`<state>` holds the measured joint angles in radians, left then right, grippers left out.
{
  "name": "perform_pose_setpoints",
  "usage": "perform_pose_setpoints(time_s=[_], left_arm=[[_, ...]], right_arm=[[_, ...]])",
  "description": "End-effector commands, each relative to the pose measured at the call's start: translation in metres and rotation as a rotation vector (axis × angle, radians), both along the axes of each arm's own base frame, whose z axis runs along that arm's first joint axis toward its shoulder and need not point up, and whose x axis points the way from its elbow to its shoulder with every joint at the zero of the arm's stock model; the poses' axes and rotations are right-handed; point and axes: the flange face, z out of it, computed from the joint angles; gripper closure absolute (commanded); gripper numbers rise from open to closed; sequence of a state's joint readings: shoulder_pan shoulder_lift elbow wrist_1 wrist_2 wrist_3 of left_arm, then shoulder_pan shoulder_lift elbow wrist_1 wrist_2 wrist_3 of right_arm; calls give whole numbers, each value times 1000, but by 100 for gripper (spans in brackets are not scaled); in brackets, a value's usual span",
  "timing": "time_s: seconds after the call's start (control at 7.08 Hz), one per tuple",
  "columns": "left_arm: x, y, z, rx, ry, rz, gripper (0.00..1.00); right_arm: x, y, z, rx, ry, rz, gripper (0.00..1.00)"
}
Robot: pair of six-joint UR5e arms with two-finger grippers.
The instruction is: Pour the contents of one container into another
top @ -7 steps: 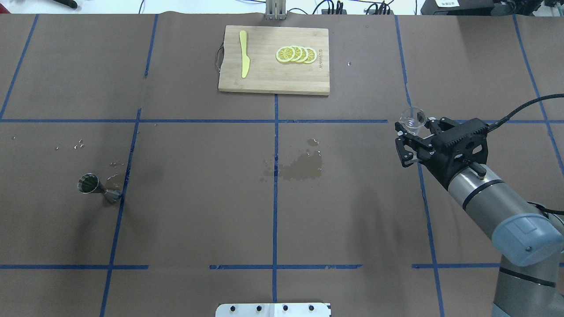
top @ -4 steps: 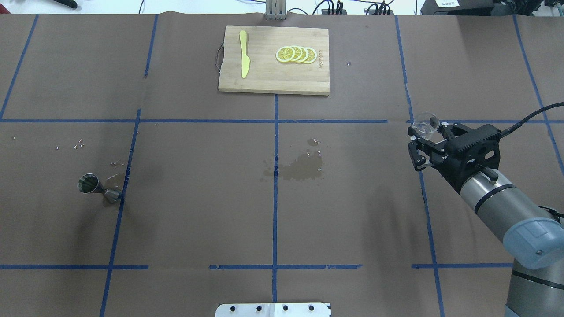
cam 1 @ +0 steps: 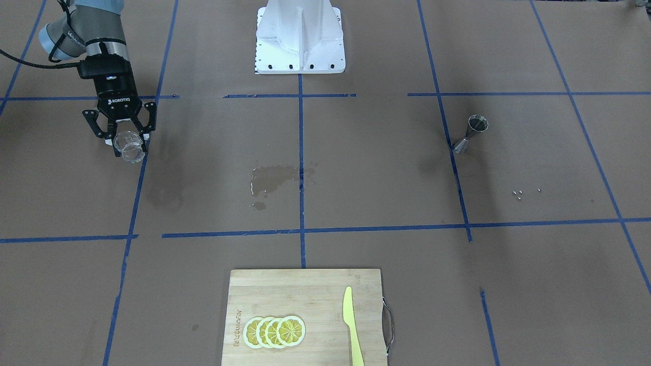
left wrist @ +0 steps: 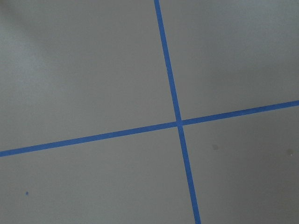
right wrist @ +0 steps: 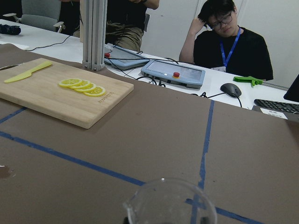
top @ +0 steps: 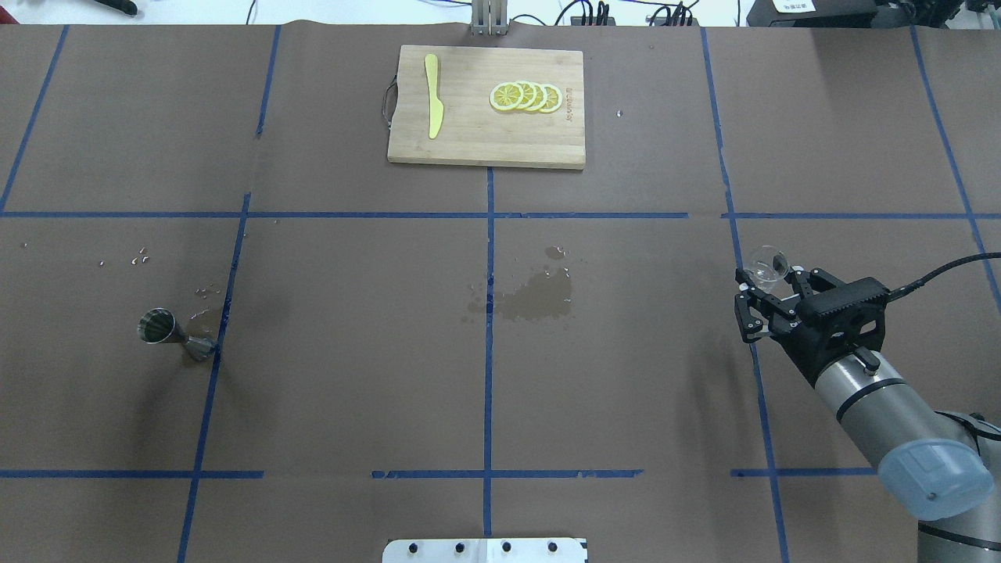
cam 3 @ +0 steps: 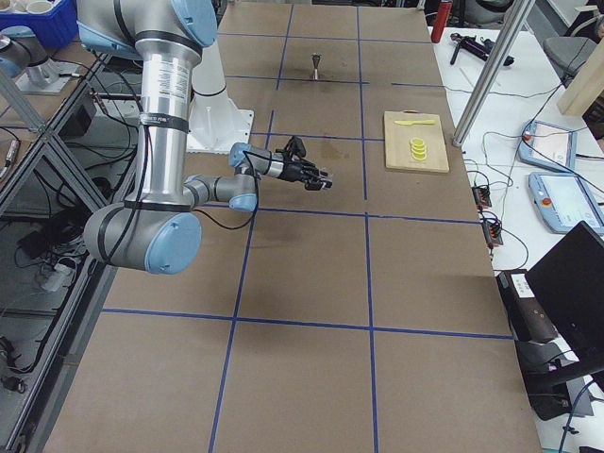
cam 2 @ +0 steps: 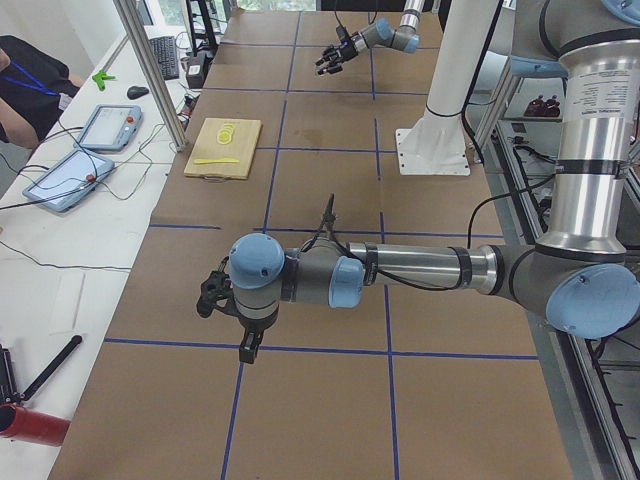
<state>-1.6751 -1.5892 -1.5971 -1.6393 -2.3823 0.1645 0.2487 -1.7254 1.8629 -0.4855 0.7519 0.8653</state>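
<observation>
While the beaker [top: 766,262] is gripped between the fingers of the right gripper [top: 770,277] above the right side of the table [top: 352,391], the jigger [top: 174,336] stands well apart on the left side. A long carry across the table is therefore judged to be needed before any pouring. Whether liquid is held in the glass cannot be told. If it is, some could be sloshed over the rim by a quick swing or a sudden stop. A wet patch [top: 532,297] is already seen at the middle of the table, and droplets [top: 139,256] lie near the jigger. Smooth glass could also slip or turn in the grip if it is only lightly pinched. The jigger's mouth is small and its waist narrow, so the stream could easily be missed, and the vessel could be knocked over if it is touched by the beaker's lip. The left gripper [cam 2: 245,340] is seen only from the side, but it is open.
</observation>
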Motion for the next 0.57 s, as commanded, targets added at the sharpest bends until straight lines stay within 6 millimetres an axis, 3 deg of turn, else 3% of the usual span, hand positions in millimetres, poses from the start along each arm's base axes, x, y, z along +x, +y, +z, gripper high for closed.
perform_pose_setpoints(time_s=[0.0,0.42], left_arm=[[0,0,0,1,0,1,0],[0,0,-1,3,0,1,0]], right_arm=[[-9,7,20,-18,-8,8,100],[-23,26,67,-13,-59,20,100]])
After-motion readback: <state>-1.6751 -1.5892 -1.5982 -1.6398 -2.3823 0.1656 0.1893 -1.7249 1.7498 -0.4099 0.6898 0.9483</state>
